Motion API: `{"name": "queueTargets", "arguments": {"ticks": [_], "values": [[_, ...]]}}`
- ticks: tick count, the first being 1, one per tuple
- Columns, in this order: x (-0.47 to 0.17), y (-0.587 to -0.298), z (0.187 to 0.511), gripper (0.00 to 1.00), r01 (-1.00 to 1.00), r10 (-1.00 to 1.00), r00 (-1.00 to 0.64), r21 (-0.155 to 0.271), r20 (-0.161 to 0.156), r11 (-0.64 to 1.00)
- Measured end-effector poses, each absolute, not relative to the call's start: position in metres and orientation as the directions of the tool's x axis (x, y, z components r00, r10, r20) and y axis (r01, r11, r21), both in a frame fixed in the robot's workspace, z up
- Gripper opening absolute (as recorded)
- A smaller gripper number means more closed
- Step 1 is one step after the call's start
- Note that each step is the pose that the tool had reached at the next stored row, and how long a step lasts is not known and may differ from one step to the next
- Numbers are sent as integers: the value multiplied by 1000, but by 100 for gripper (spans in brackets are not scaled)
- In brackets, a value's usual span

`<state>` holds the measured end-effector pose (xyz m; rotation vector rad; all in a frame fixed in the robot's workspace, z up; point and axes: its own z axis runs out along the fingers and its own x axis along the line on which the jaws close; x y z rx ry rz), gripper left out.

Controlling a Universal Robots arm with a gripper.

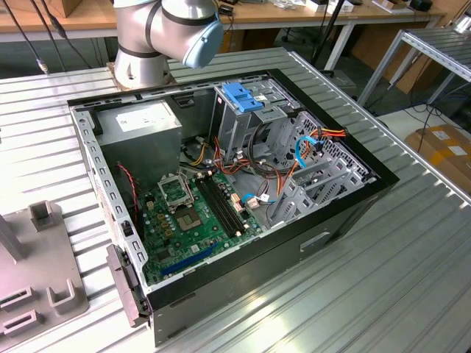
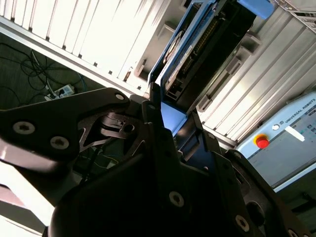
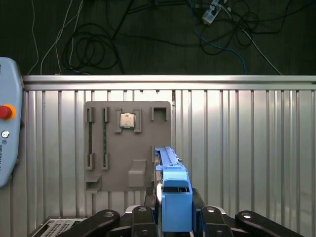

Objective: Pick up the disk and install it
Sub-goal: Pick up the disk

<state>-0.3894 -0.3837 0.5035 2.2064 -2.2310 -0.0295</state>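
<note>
One ribbed metal table (image 3: 247,148) below the disk (image 3: 175,197), cables (image 3: 94,44) on dark floor (image 3: 158,54).

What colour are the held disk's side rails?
Blue, on the flat dark metal disk; clearest in first wrist view.

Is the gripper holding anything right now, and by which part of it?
Yes, the gripper holds the disk by one end, its fingers pressed on opposite sides; the rest of the disk sticks out beyond them.

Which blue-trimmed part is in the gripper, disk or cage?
The disk, with blue side rails, clamped in the gripper in both wrist views; the blue-topped drive cage sits inside the case.
</note>
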Motion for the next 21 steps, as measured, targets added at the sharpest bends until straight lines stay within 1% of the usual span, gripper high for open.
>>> {"name": "queueTargets", "arguments": {"ticks": [8, 21], "values": [[-373, -384, 503, 36, -1000, -1000, -11, 16, -11, 11], [-322, -384, 504, 36, -1000, -1000, -11, 16, -11, 11]]}}
